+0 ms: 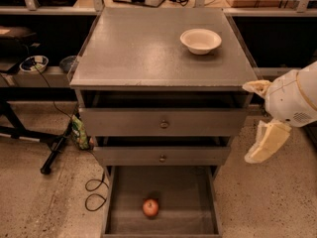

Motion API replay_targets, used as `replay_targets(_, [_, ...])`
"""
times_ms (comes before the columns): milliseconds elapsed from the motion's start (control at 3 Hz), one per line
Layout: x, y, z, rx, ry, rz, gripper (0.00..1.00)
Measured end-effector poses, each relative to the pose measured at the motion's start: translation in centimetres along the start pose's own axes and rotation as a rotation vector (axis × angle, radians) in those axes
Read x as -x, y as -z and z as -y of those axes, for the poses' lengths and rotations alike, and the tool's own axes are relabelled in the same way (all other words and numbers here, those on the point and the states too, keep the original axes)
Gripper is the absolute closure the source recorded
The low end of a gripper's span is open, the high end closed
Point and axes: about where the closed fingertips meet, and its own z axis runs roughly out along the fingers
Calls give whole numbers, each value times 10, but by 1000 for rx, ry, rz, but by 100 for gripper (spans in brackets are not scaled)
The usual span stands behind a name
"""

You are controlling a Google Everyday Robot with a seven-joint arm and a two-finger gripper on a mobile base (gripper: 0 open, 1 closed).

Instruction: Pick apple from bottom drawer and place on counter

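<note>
Apple [150, 208] – on bottom drawer [190, 192] floor, 6 o'clock; drawer stands out for access. Gripper [261, 117] at 3 o'clock beside cabinet, fingers spread, empty (ready to reach). Counter [148, 48] – drop site; bowl [200, 40] at 1 o'clock.

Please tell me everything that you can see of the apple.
The apple is small, round and red with a yellowish patch, and looks whole. It rests on the bare grey floor of the open bottom drawer, near the middle, touching no wall. The tool, open, hangs beside the cabinet, well away from it.
</note>
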Motion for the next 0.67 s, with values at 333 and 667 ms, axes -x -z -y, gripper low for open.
replay_targets(333, [0,0,0,0,0,0,0])
replay_targets(667, [-5,-3,-5,9,-11,13,0])
